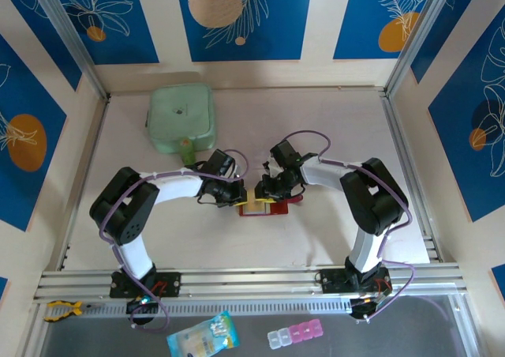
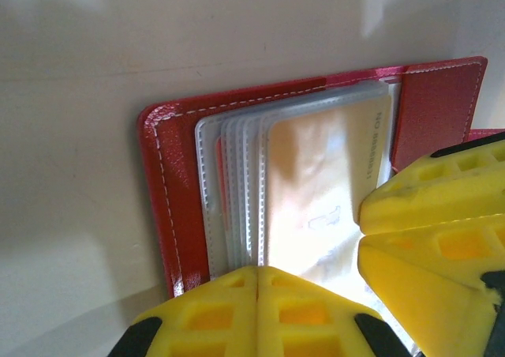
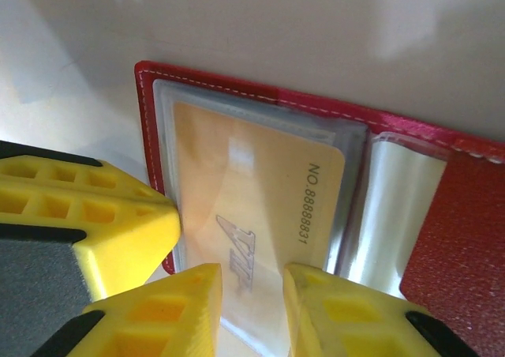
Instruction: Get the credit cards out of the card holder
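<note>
The card holder (image 1: 267,208), a dark red wallet, lies open on the table between both arms. Its clear sleeves (image 2: 229,191) fan out, and the top one holds a tan credit card (image 3: 260,207) printed with "VIP" and a number. My left gripper (image 2: 257,276) is shut, its yellow fingers pressed together with the tips at the near edge of the sleeves (image 1: 241,196). My right gripper (image 3: 252,290) stands open, its two fingertips spaced apart right over the card's near end (image 1: 265,193). The other cards are hidden under the top sleeve.
A mint-green square pouch (image 1: 183,118) sits at the back left of the table. Off the table's front edge lie a small printed packet (image 1: 202,336) and a pill box (image 1: 294,335). Metal rails (image 1: 237,280) border the near side.
</note>
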`<action>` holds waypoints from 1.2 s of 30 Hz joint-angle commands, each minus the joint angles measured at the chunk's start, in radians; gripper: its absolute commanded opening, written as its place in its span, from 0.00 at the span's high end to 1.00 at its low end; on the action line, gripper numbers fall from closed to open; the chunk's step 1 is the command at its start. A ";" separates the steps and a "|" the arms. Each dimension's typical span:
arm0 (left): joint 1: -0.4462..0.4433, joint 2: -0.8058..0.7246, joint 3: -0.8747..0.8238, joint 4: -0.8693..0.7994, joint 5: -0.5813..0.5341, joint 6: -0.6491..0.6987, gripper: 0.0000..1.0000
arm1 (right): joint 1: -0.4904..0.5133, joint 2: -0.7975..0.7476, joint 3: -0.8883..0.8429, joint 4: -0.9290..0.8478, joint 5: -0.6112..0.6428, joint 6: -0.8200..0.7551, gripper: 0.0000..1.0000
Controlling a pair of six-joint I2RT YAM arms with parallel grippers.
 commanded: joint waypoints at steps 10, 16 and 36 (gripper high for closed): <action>-0.009 0.021 -0.007 -0.050 -0.026 0.022 0.95 | -0.007 -0.034 -0.005 -0.086 0.082 -0.034 0.71; -0.008 -0.007 0.008 -0.053 -0.021 0.018 0.95 | -0.007 -0.072 -0.019 -0.054 0.040 -0.037 0.69; -0.041 -0.006 0.070 -0.125 -0.054 0.042 0.96 | -0.025 -0.089 -0.045 -0.011 -0.031 -0.023 0.68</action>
